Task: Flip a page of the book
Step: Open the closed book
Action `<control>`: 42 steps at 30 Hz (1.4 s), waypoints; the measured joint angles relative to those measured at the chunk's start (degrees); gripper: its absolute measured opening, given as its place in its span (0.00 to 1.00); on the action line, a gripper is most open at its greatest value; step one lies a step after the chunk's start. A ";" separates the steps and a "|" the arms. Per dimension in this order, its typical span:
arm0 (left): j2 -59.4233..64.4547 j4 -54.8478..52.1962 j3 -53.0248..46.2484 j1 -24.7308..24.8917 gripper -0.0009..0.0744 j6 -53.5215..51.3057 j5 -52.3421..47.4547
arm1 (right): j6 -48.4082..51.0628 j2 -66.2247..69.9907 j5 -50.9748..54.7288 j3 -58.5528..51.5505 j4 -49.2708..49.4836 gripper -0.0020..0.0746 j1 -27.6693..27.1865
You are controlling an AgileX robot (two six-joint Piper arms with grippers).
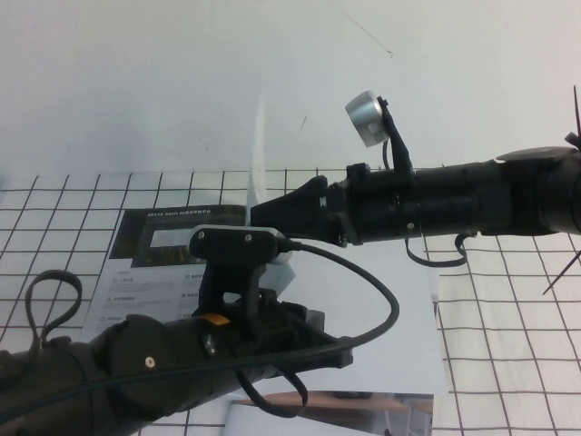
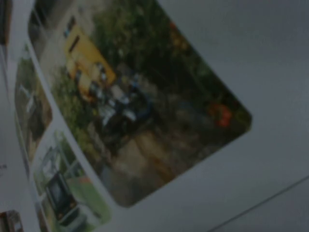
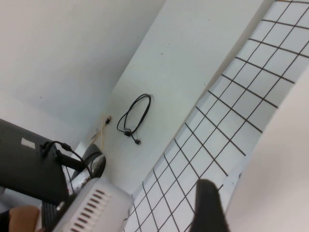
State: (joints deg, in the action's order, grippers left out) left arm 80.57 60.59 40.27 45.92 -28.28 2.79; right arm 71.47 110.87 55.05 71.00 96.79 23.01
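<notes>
Book pages lie open on the gridded counter, and one page stands upright mid-turn at our right gripper, jaws apart beside it. Next we must sweep it leftward and flat. Our left gripper hovers low over the photos; its jaws we cannot tell.

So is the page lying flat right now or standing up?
Standing up. The page rises edge-on from the open book, at the right gripper; whether its jaws touch it cannot be told. The left gripper is above the book.
</notes>
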 joint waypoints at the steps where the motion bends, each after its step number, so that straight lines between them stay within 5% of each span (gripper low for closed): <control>1: 0.42 0.70 0.00 0.00 0.01 0.00 0.65 | 0.00 0.00 0.41 0.00 0.00 0.60 0.00; 17: 1.16 3.77 0.00 0.00 0.01 0.00 3.87 | 0.00 0.00 5.37 0.00 0.00 0.60 -0.25; 29: 1.24 3.98 0.00 0.00 0.01 -1.05 3.87 | 2.21 -3.19 6.58 0.00 0.00 0.59 -7.60; 32: 1.24 3.98 0.00 0.00 0.01 -2.08 3.87 | 2.82 -4.20 6.56 0.24 -1.36 0.51 -9.45; 37: 1.24 3.98 0.00 0.00 0.01 -2.48 3.96 | -0.92 -4.35 -1.29 0.36 -17.58 0.16 -8.95; 42: 1.24 4.85 0.00 0.00 0.01 -2.46 4.09 | -5.68 -0.68 -8.05 0.36 -30.83 0.04 -4.85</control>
State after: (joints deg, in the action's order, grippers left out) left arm 81.81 65.43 40.27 45.92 -30.74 6.88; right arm 65.79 110.19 47.00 71.36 65.96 18.16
